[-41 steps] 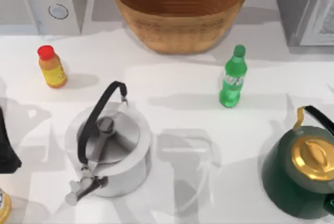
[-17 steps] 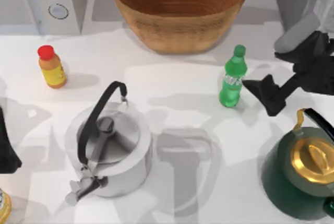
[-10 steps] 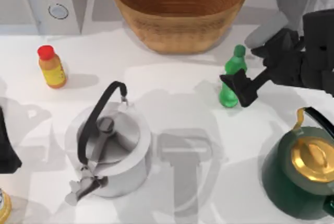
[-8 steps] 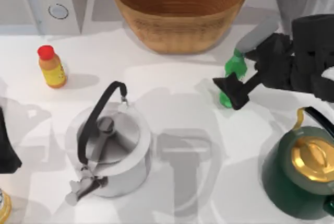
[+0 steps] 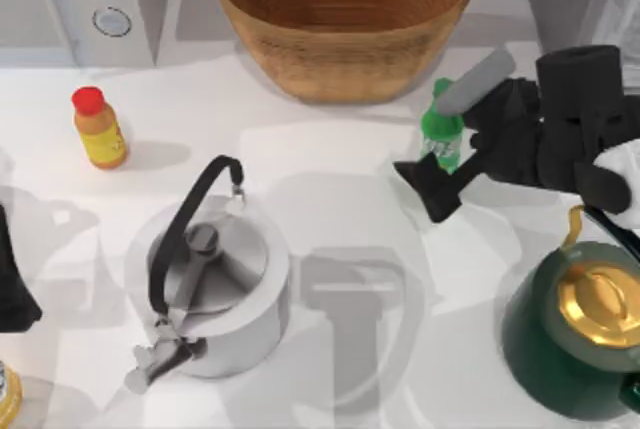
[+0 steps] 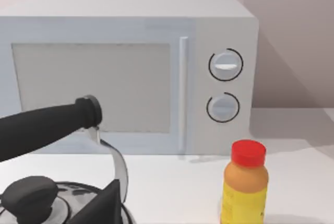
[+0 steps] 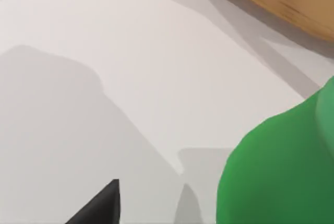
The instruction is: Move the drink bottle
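Right gripper (image 5: pixel 447 141) straddling bottle (image 5: pixel 441 135), right of centre, just near side of basket (image 5: pixel 345 24). Jaws apart, one finger either side, not clamping. Bottle standing on table (image 5: pixel 330 164); grasp, lift, move pending. Left arm (image 5: pixel 15 284) idling at left edge.

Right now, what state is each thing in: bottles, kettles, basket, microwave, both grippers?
Drink bottle: upright, capped, between the right gripper's fingers.
Right gripper: open around the drink bottle.
Orange bottle: upright, red cap on, untouched.
Steel kettle: upright, lid on, handle raised.
Green kettle: upright, gold lid on.
Basket: upright, nothing visible inside.
Microwave: door closed.
Left gripper: parked at the table's left edge.
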{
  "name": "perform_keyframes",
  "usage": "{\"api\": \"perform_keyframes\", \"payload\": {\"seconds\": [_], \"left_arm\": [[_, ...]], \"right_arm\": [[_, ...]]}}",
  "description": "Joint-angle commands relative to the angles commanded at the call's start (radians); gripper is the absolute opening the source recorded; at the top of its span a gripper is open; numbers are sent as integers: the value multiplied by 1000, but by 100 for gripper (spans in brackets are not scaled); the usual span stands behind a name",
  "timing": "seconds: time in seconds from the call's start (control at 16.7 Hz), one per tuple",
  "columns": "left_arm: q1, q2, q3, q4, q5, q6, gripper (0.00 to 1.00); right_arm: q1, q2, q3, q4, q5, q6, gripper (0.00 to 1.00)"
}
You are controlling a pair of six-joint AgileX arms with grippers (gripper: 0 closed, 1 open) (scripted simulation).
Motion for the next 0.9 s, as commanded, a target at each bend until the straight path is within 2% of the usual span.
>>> {"api": "perform_keyframes", "payload": {"seconds": [0.78, 0.9], "left_arm": [[0, 0, 0, 0, 0, 0, 100], [0, 0, 0, 0, 0, 0, 100]], "right_arm": [[0, 0, 0, 0, 0, 0, 2], [0, 0, 0, 0, 0, 0, 0]]}}
